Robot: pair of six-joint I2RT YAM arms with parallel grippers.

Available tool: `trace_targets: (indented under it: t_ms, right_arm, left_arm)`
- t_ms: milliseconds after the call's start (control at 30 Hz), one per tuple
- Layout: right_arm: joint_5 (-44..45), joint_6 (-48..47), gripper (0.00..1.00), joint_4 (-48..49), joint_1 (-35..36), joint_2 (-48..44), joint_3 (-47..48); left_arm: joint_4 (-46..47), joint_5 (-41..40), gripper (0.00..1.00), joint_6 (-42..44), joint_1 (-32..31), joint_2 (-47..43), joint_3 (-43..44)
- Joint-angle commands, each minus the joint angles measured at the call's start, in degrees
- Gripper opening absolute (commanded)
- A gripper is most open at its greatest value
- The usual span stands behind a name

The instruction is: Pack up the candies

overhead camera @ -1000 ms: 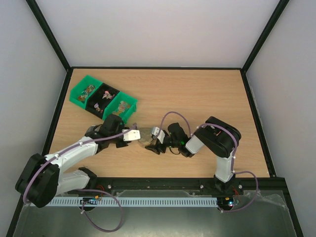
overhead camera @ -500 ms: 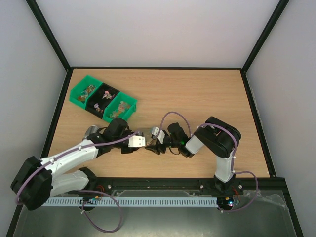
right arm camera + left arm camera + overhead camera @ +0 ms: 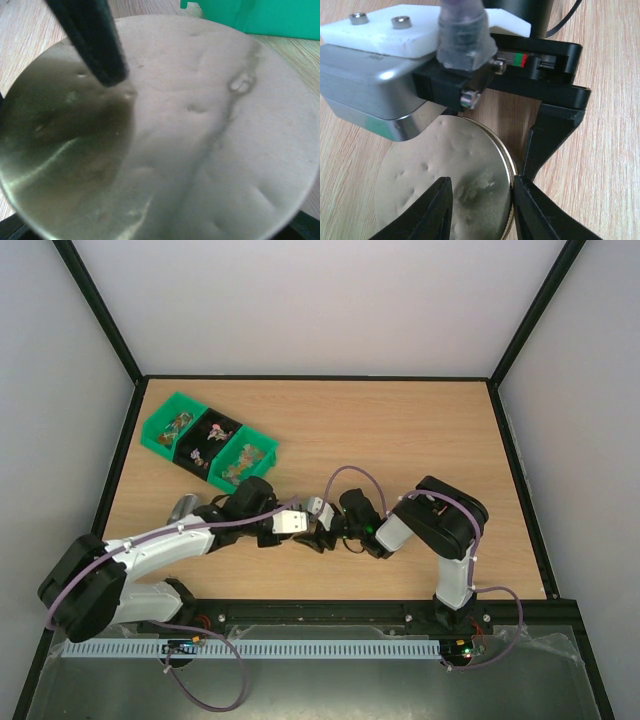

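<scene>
The candies (image 3: 212, 435) lie in the three compartments of the green bin (image 3: 160, 440) at the back left. A round whitish lid (image 3: 445, 180) with a gold rim covers the jar, which is hidden beneath it. My left gripper (image 3: 482, 207) hovers open over the lid, one finger over its face and the other just outside its rim. My right gripper (image 3: 314, 531) is shut on the jar from the right, and one of its fingers (image 3: 547, 135) shows beside the rim. In the right wrist view the lid (image 3: 190, 130) fills the frame, crossed by a left finger (image 3: 92, 42).
A shiny metal scoop (image 3: 184, 507) lies on the table behind the left arm. The green bin's corner (image 3: 260, 17) stands just behind the jar. Black frame rails run along the table's sides.
My left gripper has slid right from beside the jar to directly over it, and its body now hides the jar from above. The right arm has not moved.
</scene>
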Motion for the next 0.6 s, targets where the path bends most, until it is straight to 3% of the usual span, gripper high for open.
trace_targets:
  t_ms: [0,400,567]
  right_arm:
    - [-0.8,-0.4,0.41,-3.2,0.4,0.4,-0.9]
    - [-1.0,-0.3,0.38,-3.3,0.4,-0.2,-1.8]
    - [-0.5,0.3,0.37,-3.4,0.4,0.1,-1.4]
  left_arm:
    - [-0.2,-2.8,0.30,1.8,2.6,-1.2,-0.5]
    - [-0.4,-4.8,0.27,8.2,12.7,-1.9,-4.2]
    - [-2.9,-0.2,0.31,10.6,12.6,-5.7,-4.9]
